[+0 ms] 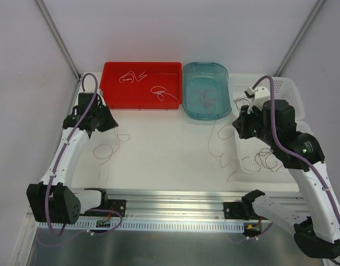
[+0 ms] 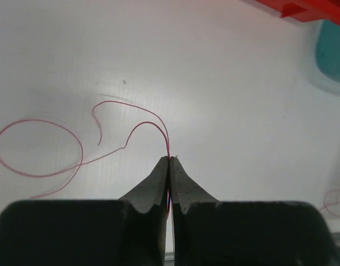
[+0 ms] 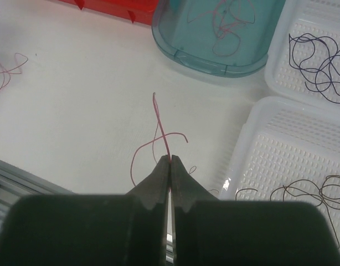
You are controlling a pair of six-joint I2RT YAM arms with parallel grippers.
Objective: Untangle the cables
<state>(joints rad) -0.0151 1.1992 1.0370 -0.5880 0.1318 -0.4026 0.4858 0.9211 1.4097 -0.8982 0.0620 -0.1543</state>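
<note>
My left gripper [image 2: 170,159] is shut on a dark red cable [image 2: 48,160] that curls in loops over the white table to its left; that cable also shows in the top view [image 1: 106,148] below my left gripper [image 1: 109,123]. My right gripper [image 3: 170,158] is shut on another dark red cable [image 3: 159,119], which hangs and curls down over the table [image 1: 217,145] below my right gripper [image 1: 238,126]. White cables [image 1: 159,91] lie in the red tray. Dark red cables [image 3: 225,22] lie in the teal tray. Black cables [image 3: 319,58] lie in the white baskets.
A red tray [image 1: 112,91] and a teal tray [image 1: 189,105] stand at the back. Two white perforated baskets [image 3: 281,72] stand on the right. A metal rail [image 1: 175,202] runs along the near edge.
</note>
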